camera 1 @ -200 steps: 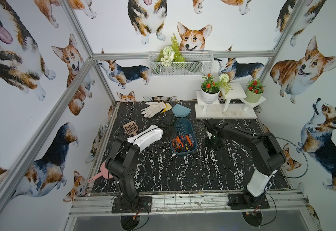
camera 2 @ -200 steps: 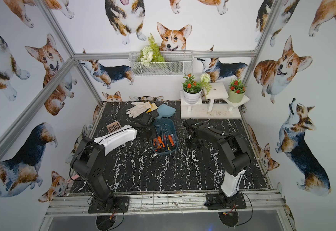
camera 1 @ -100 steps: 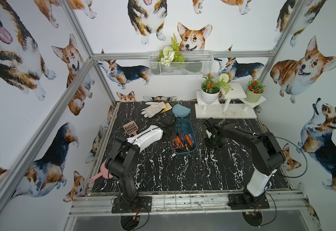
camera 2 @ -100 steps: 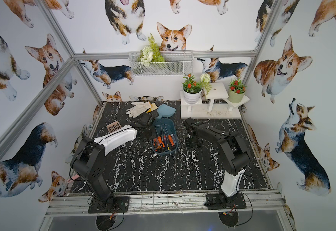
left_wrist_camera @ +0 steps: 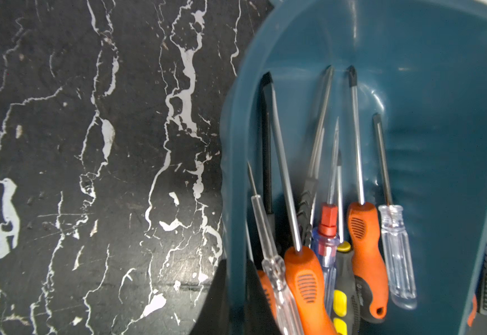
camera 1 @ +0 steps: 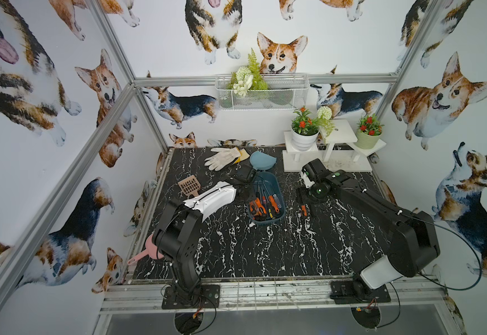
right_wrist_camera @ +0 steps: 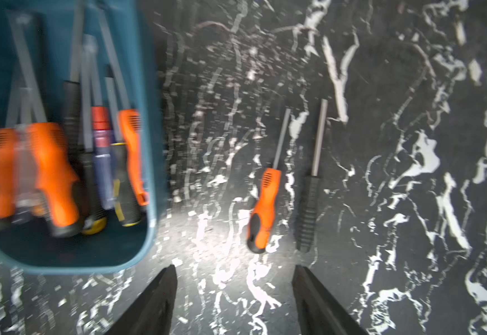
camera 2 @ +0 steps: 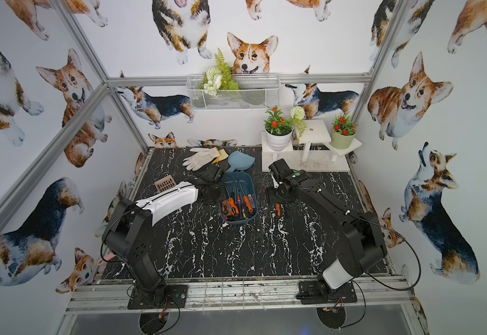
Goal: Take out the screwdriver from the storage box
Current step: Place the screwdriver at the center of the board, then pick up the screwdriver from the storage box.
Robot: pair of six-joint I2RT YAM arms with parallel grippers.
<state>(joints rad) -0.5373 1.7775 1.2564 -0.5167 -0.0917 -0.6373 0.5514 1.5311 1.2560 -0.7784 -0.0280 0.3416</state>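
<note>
Right pincer (right_wrist_camera: 233, 290) hangs w/ its two dark tapered fingers (right_wrist_camera: 155, 304) spread wide, nothing btwn them, only bare worktop (right_wrist_camera: 410, 87). Only the right wrist view shows that gap. In both top views the tip is a dark lump under the arm, so its state can't be read there.

Just past the fingertips, not touching, lies the screwdriver (right_wrist_camera: 264, 208). It has an orange handle w/ a black butt and a grooved grip patch, and its thin steel shaft points away from the pincer. Right beside it, roughly parallel, is a black screwdriver (right_wrist_camera: 307, 208) w/ a ribbed handle. In a top view the screwdriver (camera 1: 303, 211) is a small orange dash on the worktop, outside the storage box (camera 1: 268, 182) and just beside it on the right arm's side.

Left pincer (left_wrist_camera: 235, 271) only shows clearly in the left wrist view. Its dark fingers (left_wrist_camera: 210, 307) are pinched tight on the box wall, one inside, one outside.

The box is smooth glossy teal plastic w/ rounded corners. Inside is a bunch of drivers (left_wrist_camera: 364, 246), handles piled at one end: orange rubbery, clear plastic, black/yellow, blue-clear w/ a red collar. They're sharp in the left wrist view, blurred in the right wrist one.

The worktop has a black marble look w/ white veins. Further back in a top view are a white glove (camera 1: 222, 156) and a lighter blue dustpan (camera 1: 262, 159).
</note>
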